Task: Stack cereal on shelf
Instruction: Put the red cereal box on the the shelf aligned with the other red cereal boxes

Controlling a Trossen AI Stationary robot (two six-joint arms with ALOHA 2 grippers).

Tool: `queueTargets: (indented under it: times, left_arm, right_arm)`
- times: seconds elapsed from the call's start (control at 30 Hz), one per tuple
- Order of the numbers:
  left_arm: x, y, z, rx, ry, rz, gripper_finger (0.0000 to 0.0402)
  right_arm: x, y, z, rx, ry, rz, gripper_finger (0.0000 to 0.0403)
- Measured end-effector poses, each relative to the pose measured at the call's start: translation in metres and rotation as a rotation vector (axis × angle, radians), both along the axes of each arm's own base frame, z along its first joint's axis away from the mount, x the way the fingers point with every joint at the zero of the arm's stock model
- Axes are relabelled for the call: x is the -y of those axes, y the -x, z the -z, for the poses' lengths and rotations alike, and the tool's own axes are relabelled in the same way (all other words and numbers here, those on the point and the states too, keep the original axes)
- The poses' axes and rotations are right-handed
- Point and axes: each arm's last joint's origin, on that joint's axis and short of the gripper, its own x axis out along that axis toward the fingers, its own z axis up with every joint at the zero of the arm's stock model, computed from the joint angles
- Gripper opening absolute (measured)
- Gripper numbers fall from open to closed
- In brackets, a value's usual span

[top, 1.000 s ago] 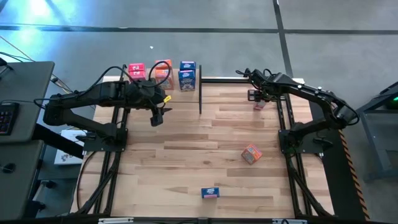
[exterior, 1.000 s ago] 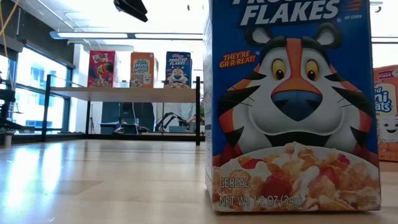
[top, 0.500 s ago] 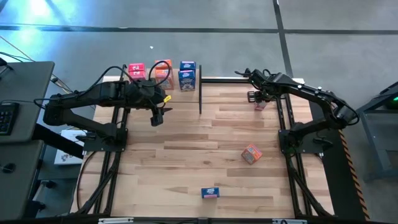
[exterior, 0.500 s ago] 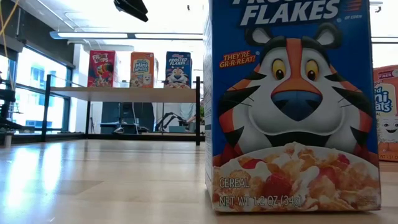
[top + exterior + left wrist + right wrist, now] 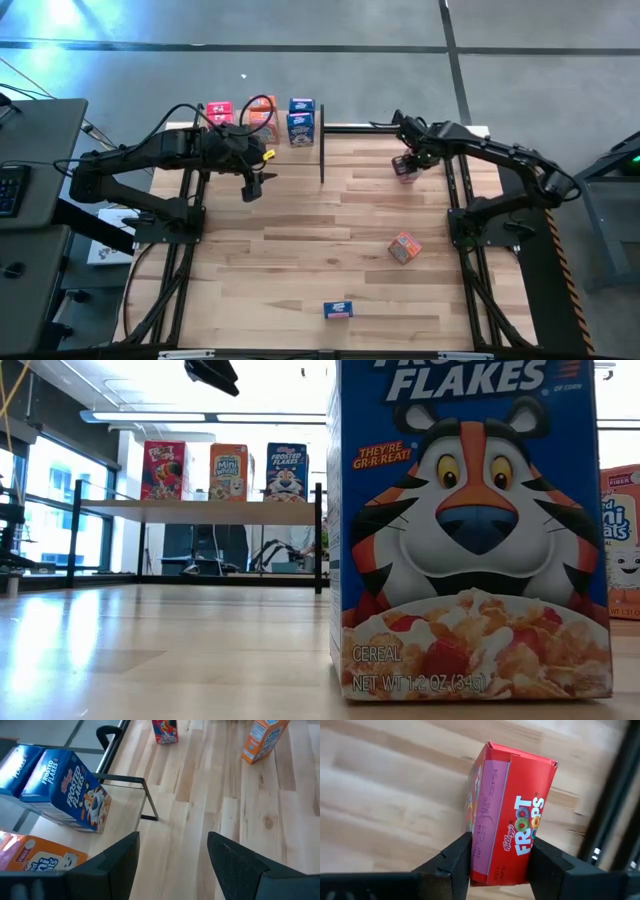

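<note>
Since the earlier frame, the right end effector has shifted a little toward the shelf side, and the red Froot Loops box has gone with it.

At the left, the left end effector hangs over the desk just in front of the shelf, with fingers spread apart and nothing between them. On the shelf board stand a pink-red box, an orange box and blue Frosted Flakes boxes, upright in the low view.

At the right, the right end effector is closed on the red Froot Loops box; its long axis runs along the fingers. How far this box is above the desk I cannot tell.

Nearer the front, an orange box stands turned at an angle, and a blue box stands upright, cut off at the top in the low view.
</note>
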Motion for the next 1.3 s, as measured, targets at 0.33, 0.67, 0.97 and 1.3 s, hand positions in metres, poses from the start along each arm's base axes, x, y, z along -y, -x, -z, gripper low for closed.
queueTargets:
  times: [0.33,0.67,0.97,1.3]
  left_arm:
    - [0.006,-0.001,0.000,-0.009,-0.021,0.050,0.0225]
    - [0.010,-0.002,0.000,0.019,0.092,0.056,0.0225]
    - [0.005,-0.003,-0.002,0.051,0.111,0.037,0.0225]
    - [0.003,-0.009,-0.010,0.169,0.173,0.104,0.0225]
  right_arm:
    - [-0.027,-0.022,-0.014,0.157,0.056,-0.203,0.0154]
    - [-0.050,-0.047,-0.020,0.297,0.101,-0.353,0.0154]
    - [-0.063,-0.063,-0.027,0.402,0.151,-0.509,0.0154]
    - [-0.087,-0.079,-0.034,0.545,0.147,-0.687,0.0154]
